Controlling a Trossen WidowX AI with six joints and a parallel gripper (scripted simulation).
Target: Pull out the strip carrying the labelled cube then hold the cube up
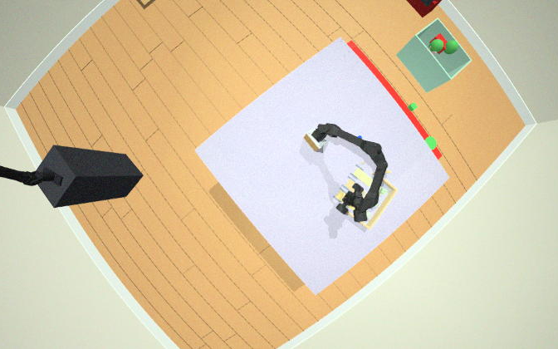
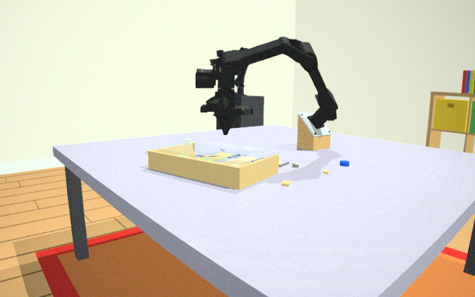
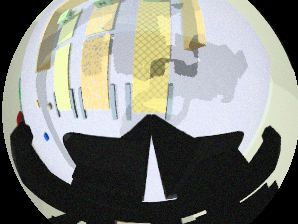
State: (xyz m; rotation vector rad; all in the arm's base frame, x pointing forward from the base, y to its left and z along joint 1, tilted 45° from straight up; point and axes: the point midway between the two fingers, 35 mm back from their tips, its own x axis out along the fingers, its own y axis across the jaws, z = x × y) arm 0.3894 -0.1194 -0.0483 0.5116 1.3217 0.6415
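My gripper (image 1: 349, 199) (image 2: 225, 131) (image 3: 150, 119) is shut and empty, pointing down above the near ends of the strips. In the wrist view its tips overlap the near end of the cross-hatched yellow strip (image 3: 151, 55). That strip shows no break in its visible part; its far end is cut off. The speckled orange strip (image 3: 95, 65) has a pale line across it. The plain pale-yellow strip (image 3: 62, 80) (image 1: 363, 174) has a gap across it. Green cubes with dark marks sit at the far ends: one (image 3: 66, 17) on the plain strip, one (image 3: 103, 2) on the speckled strip. Their marks are unreadable.
A low wooden tray wall (image 1: 384, 208) (image 2: 191, 171) surrounds the strips' far parts, under a clear sheet. Grey-blue rails (image 3: 128, 101) flank the strips' near ends. A blue disc (image 1: 359, 137) (image 2: 344, 162) and small beige pieces (image 2: 286, 182) lie beside the tray.
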